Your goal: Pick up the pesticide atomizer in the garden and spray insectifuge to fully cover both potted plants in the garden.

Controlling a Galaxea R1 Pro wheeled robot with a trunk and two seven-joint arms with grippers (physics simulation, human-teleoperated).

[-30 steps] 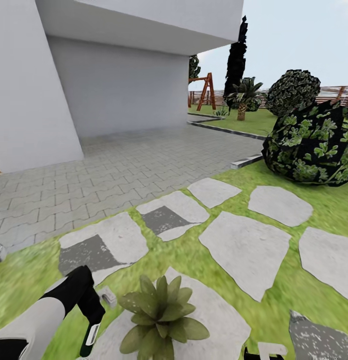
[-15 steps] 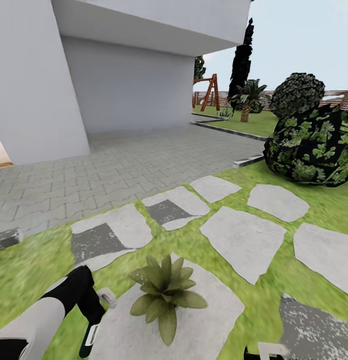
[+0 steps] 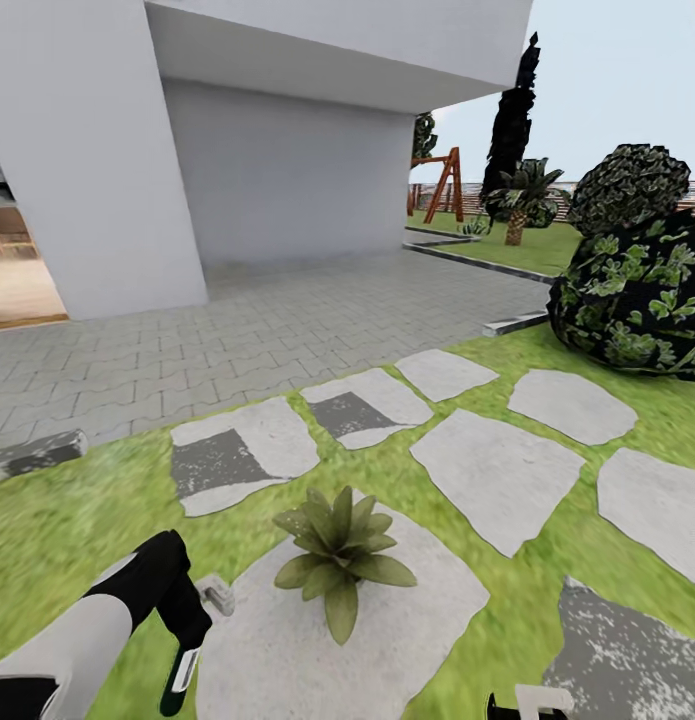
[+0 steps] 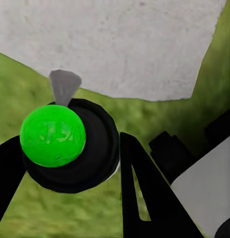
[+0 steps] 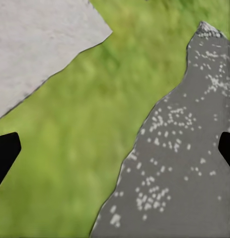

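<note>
Gripper [image 3: 199,640] on the left arm is hanging low at the head view's near left, clamped on the atomizer, whose pale grey nozzle [image 3: 217,595] is sticking out toward the small potted plant of broad, pointed olive-green leaves [image 3: 339,556]. Across the last second the whole picture is sliding: the plant is drifting up and slightly rightward in the frame, the white house wall [image 3: 97,170] is swinging aside to uncover a lit doorway [image 3: 17,270], and the dark leafy shrub [image 3: 637,300] is edging right. Since the arm is keeping its place in the frame, I judge this as the head or base turning and backing, not the plant moving. The plant is sitting on a pale grey stepping stone [image 3: 427,600] in the green lawn [image 3: 47,520], just beside the nozzle, so the robot seems to be lining up its spray on this first rosette; a second one is not apparent here.

Through the left wrist camera, the black fingers [image 4: 144,198] are closing around the black-collared atomizer with its bright green round cap [image 4: 52,135], its nozzle aiming at the stone.

Along the right wrist, the right gripper [image 5: 115,148] is standing wide open and holding nothing, over grass and a speckled dark grey slab [image 5: 184,163].
</note>
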